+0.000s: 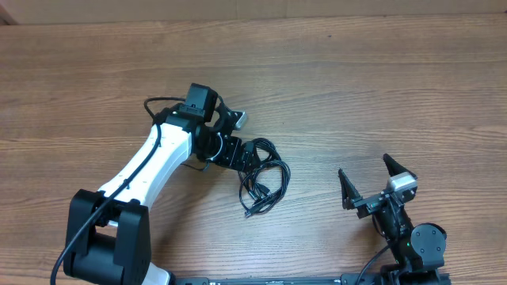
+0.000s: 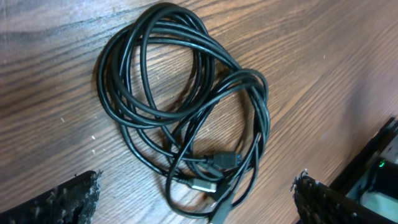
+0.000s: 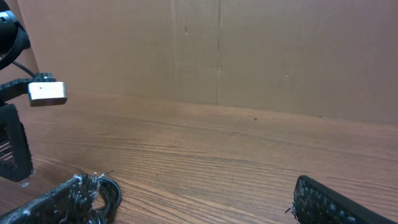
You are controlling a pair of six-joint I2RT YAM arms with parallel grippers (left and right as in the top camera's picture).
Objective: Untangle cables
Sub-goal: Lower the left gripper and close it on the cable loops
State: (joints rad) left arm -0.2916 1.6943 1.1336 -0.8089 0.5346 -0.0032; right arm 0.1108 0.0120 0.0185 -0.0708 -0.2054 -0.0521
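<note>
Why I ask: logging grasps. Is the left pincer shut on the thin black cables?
No: the left pincer stands wide open, and the tangled thin black cables lie on the wooden table, touching neither finger.

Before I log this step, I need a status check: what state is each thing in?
cables: one tangled bundle, lying on the table, not held.
left gripper: open, over the cables, gripping nothing.
right gripper: open, empty, apart from the cables.
</note>
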